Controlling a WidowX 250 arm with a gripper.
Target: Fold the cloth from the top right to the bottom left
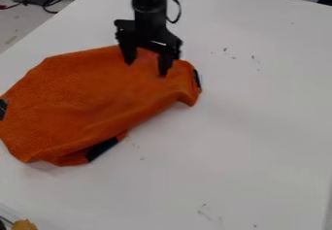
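Hanging from the top edge of the camera view, one black arm (pixel 150 6), mine, with a thin dark cable (pixel 178 10) looped out at its right side.

Item: my claw (pixel 146 68), black, two-fingered, pointing down over the upper right part of the cloth (pixel 84 93). Fingers spread wide, with a broad strip of orange fabric in view between them; nothing pinched. The finger on the view's right reaches lower in the view than the other. Whether either tip presses on the fabric, I cannot tell.

Item: the cloth itself, one, orange, of textured weave, lying at a slant across the left half of the view. Its narrower end lies at the right, under and just beyond my claw; its broader part runs down to the lower left and meets the view's left edge. Outline uneven, surface gently rumpled, lower edge wavy, with a rounded corner sticking out at the right.

Fittings on the same: three dark patches, one at the left edge, one along the lower edge, tilted, and one at the right end, the last with a small pale piece just beside it.

Item: the desk (pixel 259 127), white, beneath the cloth, bearing a few small dark marks to the right of it and more near the bottom.

Sundries: dark cables (pixel 48 3) on a pale floor (pixel 16 25) at the upper left; one yellowish-brown object (pixel 24 225), partly cut off, at the lower left corner.
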